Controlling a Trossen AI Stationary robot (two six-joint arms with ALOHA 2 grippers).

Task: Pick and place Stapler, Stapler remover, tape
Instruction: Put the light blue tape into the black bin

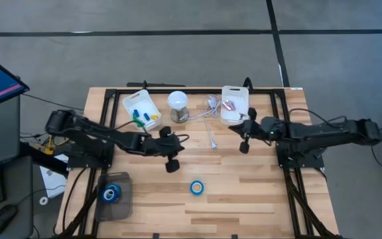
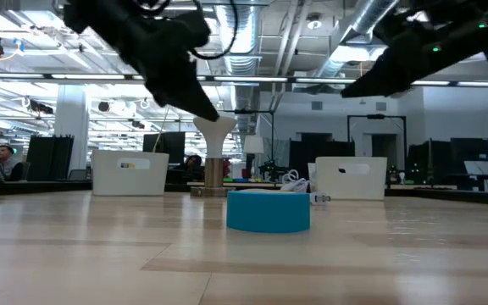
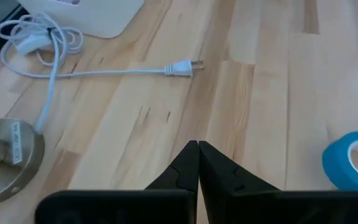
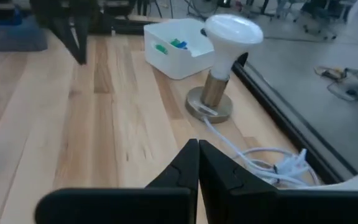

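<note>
Left gripper fingers pressed together, empty, above tabletop near blue tape. Right gripper likewise, beside white bin.

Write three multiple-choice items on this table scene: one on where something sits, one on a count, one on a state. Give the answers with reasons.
1. Where is the loose blue tape roll?
A. Inside a white bin
B. On the bare wood of the table, in front of both arms
C. Held by the right gripper

2. How many white bins stand at the far edge?
A. Two
B. Four
C. None

3. How are the left gripper's fingers?
A. Spread wide
B. Clamped on the tape
C. Pressed together, holding nothing

Answers:
1 B: the high view shows the roll alone on the wood; another roll lies in the grey tray.
2 A: one bin sits left of the lamp, one right of it.
3 C: the left wrist view shows the tips meeting with nothing between; the right gripper looks the same.
</note>
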